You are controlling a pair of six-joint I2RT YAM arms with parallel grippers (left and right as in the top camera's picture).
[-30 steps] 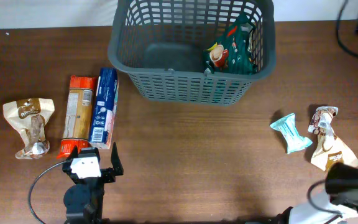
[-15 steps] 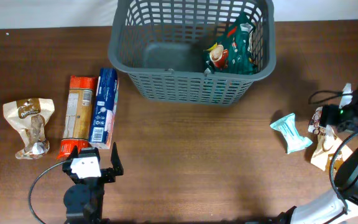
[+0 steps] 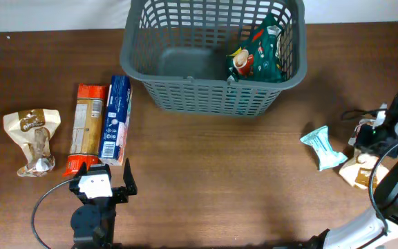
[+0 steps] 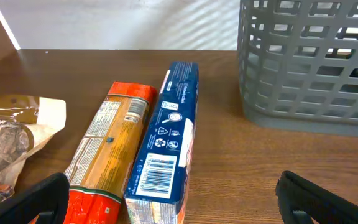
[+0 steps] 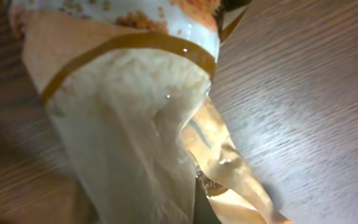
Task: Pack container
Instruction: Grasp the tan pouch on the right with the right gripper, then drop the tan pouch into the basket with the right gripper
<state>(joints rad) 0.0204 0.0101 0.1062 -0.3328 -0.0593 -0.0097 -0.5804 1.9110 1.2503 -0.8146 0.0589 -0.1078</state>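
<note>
The container, a dark grey lattice basket, stands at the back centre and holds a green snack bag; its wall also shows in the left wrist view. My right gripper is down over the snack packet at the far right. A cream snack pouch fills the right wrist view right at the jaws, which are shut on it; its other end is tan. My left gripper stands open just in front of a blue box and an orange packet, touching neither.
A brown-and-white snack bag lies at the far left. A light blue packet sits just left of the right gripper. The blue box and orange packet lie side by side, left of the container.
The right gripper came down from the upper right over the packet at the far right, and its jaws went from open to shut. The left arm stayed still.
</note>
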